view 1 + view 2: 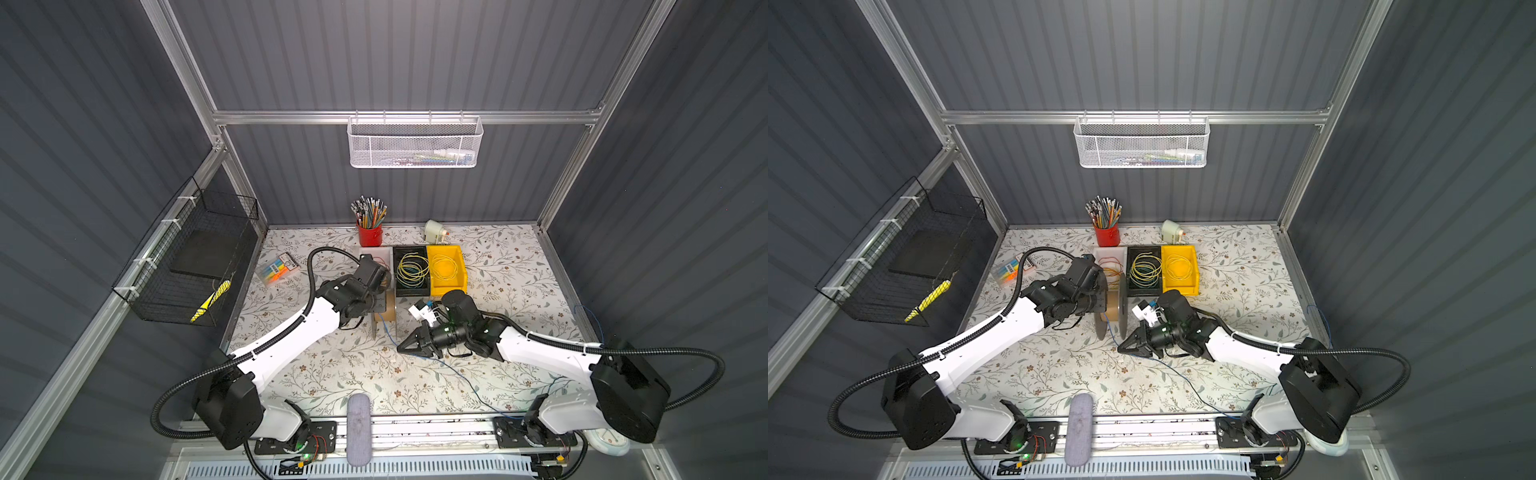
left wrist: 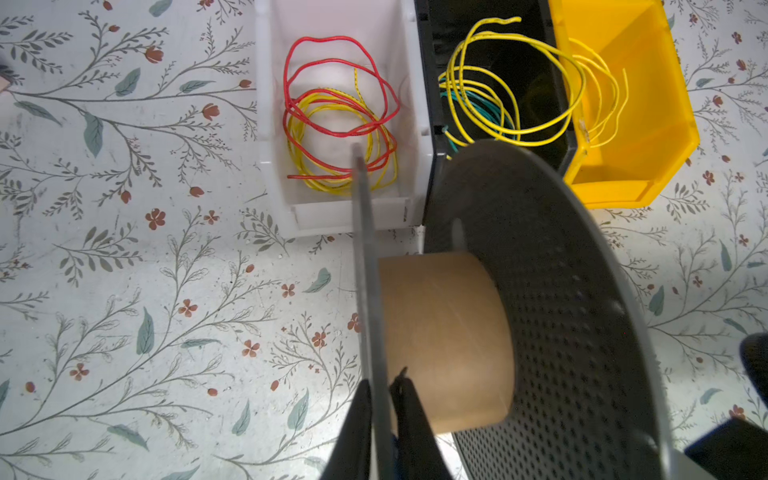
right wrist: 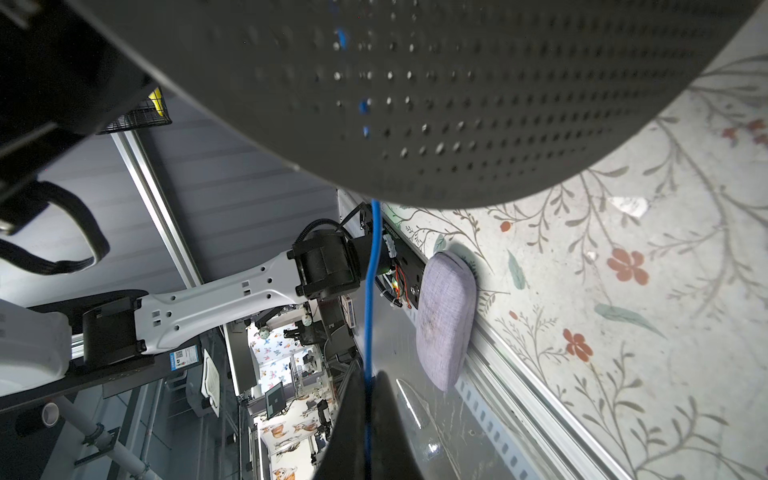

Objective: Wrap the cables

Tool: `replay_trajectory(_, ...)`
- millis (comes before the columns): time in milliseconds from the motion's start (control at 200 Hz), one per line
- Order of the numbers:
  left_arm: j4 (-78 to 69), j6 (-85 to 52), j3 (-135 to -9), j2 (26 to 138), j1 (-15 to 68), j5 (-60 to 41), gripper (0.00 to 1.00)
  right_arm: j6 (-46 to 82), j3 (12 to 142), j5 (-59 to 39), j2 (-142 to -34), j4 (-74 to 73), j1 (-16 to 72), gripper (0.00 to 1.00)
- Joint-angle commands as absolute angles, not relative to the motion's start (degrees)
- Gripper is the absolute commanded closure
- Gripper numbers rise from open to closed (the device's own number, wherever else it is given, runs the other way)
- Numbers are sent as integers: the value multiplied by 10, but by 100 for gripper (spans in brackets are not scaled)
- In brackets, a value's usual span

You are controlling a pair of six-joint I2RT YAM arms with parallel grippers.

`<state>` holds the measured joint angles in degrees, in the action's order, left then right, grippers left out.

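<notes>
Floral-printed covering is being shown across the tabletop (image 1: 332, 374), which is being enclosed by grey ribbed walls (image 1: 395, 62) and aluminium framing (image 1: 407, 117). An upright spool (image 2: 440, 332) is being gripped by its thin flange between the closed fingers of the left gripper (image 2: 382, 380). The blue cable (image 3: 370, 270), trailing from the spool across the tabletop toward the front edge, is being pinched tight by the right gripper (image 3: 368, 378).
</notes>
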<state>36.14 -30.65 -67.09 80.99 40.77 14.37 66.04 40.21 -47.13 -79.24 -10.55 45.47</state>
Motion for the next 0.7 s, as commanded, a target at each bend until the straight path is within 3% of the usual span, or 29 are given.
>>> replay_trajectory(0, 371, -295, -680, 819, 406, 146, 91, 664, 395, -475, -794, -112, 457, 100)
replay_trajectory(230, 379, -292, -689, 820, 406, 149, 100, 664, 386, -476, -800, -123, 457, 100)
replay_trajectory(390, 387, -292, -696, 818, 406, 147, 100, 664, 375, -471, -799, -127, 457, 100)
replay_trajectory(530, 401, -291, -710, 815, 406, 145, 100, 663, 356, -471, -800, -147, 457, 74)
replay_trajectory(690, 415, -291, -727, 815, 406, 146, 100, 662, 354, -511, -807, -193, 470, 53)
